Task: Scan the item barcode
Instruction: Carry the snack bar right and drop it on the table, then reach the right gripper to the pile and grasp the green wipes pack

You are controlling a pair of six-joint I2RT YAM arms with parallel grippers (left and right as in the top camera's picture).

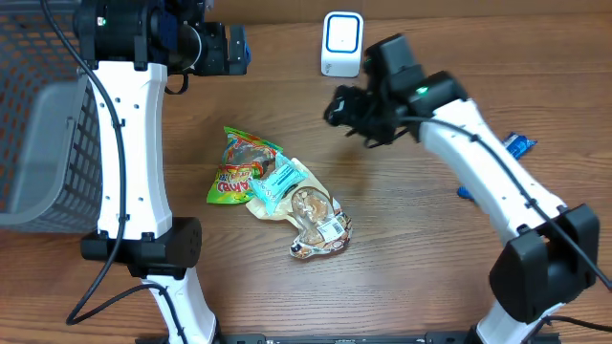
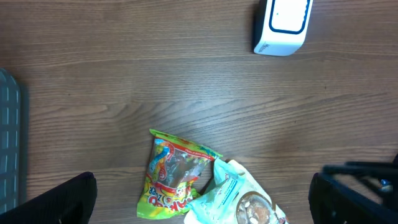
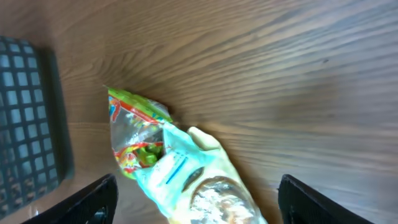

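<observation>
The blue packet (image 1: 517, 145) at 3 o'clock is half hidden behind the right arm. The grey basket (image 1: 48, 153) at 9 o'clock is cut off, its contents unclear. Mid-surface (image 1: 402, 272), the pale snack bag (image 1: 301, 210) overlaps the green snack bag (image 1: 237, 168), with the white scanner (image 1: 341, 43) at their 12 o'clock. The fingers of the left end effector (image 1: 239, 50) and the right end effector (image 1: 352, 119) are spread apart, holding nothing.

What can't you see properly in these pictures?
Pale snack bag: lower end cut off by the frame edge, both wrist views.
Green snack bag: one corner under the pale bag, overhead.
Blue packet: partly behind the right arm, overhead; too small to identify.
Barcodes: too small to read anywhere.
</observation>
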